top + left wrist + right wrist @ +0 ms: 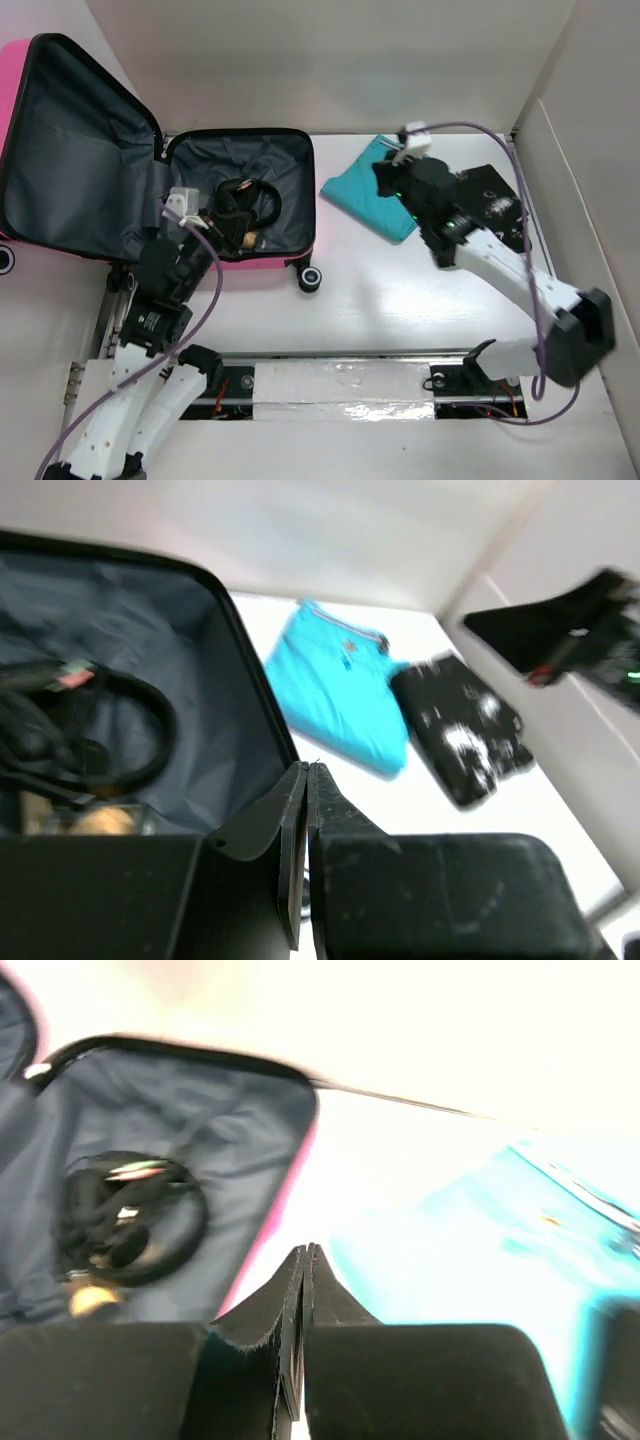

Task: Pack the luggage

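The hot-pink luggage (262,264) lies open at the left, its lid (60,150) leaning back and its grey-lined base (290,170) flat on the table. Black headphones with cables (245,200) and a small tan item (248,238) lie in the base. My left gripper (222,226) is shut and empty over the base's near left part; its view shows the lining (210,680) and headphones (110,730). My right gripper (380,180) is shut and empty above a folded teal garment (355,195), pointing toward the luggage (230,1120).
A black white-speckled folded item (497,192) lies right of the teal garment, partly under my right arm; it also shows in the left wrist view (465,730). White walls enclose the table at the back and right. A taped rail (340,385) runs along the near edge.
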Available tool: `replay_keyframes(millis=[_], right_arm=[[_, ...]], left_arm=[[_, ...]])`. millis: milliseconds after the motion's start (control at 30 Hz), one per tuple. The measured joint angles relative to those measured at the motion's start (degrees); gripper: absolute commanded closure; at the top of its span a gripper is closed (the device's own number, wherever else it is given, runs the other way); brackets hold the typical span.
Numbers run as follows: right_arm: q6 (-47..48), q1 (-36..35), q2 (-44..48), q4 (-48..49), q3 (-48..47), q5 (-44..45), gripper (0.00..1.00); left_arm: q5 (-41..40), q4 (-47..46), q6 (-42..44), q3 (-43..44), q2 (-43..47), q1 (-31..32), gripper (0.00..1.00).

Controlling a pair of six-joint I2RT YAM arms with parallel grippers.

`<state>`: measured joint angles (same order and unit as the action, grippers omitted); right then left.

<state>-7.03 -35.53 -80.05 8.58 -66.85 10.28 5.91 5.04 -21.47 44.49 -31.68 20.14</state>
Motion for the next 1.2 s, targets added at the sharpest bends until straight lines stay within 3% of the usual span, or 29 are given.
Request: replay_keyframes(millis=[167, 367, 467, 567, 633, 700, 1000, 1200], right_arm=[[-0.07, 4.42, 18.25, -2.43, 15.56, 2.82, 1.00], [-0.09, 11.63, 31.50, -9.99, 18.08, 4.55, 1.00], [-0.07, 15.15, 34.86, -10.80, 18.03, 4.31, 1.00], [-0.04, 16.11, 36.39, -12.98, 18.05, 3.50, 1.00], [0.00, 16.31, 36.54, -14.32, 18.08, 2.49, 1.00], [0.13, 16.48, 36.81, -15.98, 18.21, 1.25, 1.00], [0.79, 15.93, 38.47, -19.78, 19.26, -0.83, 1.00], [0.83, 14.62, 41.77, -21.46, 20.04, 1.40, 1.00]], left_arm=[[7.61, -1.79, -1.22, 1.18, -9.33, 0.20, 1.00], [6.75, -2.38, -3.43, 9.90, -26.43, 8.52, 1.00], [4.02, -0.81, -3.52, 21.92, -38.64, 10.25, 0.98], [1.05, 1.81, -3.52, 37.86, -51.01, 10.14, 0.84], [-0.68, 4.61, -3.13, 50.27, -58.90, 10.16, 0.83], [-2.67, 4.02, -2.84, 59.84, -64.89, 10.19, 0.77], [-7.63, 1.53, -3.74, 65.99, -72.63, 11.30, 0.72], [-12.96, -2.82, -2.75, 58.45, -72.28, 21.84, 0.73]])
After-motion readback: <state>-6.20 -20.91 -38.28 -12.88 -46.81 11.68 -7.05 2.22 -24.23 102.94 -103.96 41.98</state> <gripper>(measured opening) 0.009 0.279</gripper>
